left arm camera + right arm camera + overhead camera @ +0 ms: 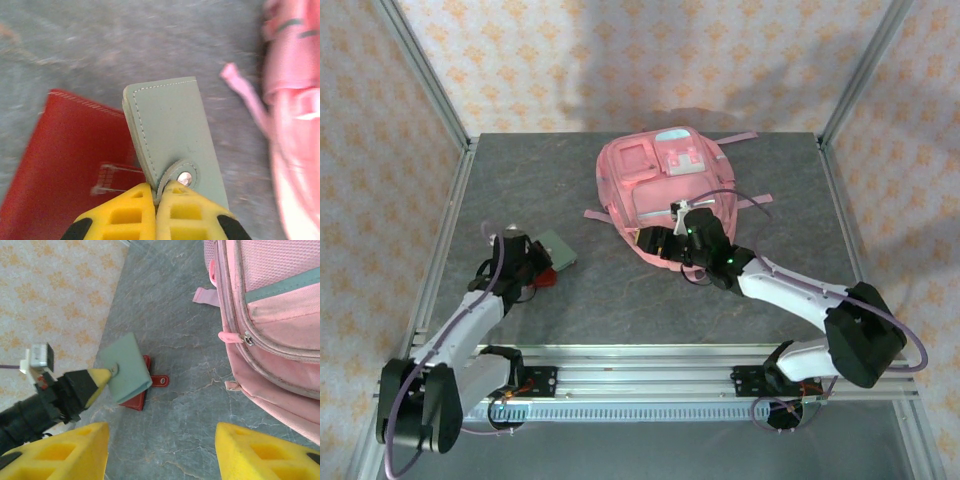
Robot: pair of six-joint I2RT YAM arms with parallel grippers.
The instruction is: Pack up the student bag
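Over the grey tabletop (175, 340), the right claw (162, 434) has its yellow fingers spread wide with nothing between them, the pink student bag (280, 305) lies at the right, and the left claw (111, 372) pinches a teal wallet (127, 365) overlapping a red wallet (136, 402).

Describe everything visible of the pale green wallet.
The pale green wallet is a flat, rectangular case that looks like leather. Light stitching runs along its edges, and a rounded strap tab is closed by a silver snap. The left tool is shut on the tab end. The wallet is tilted over part of a red wallet on the grey table, apart from the student bag.
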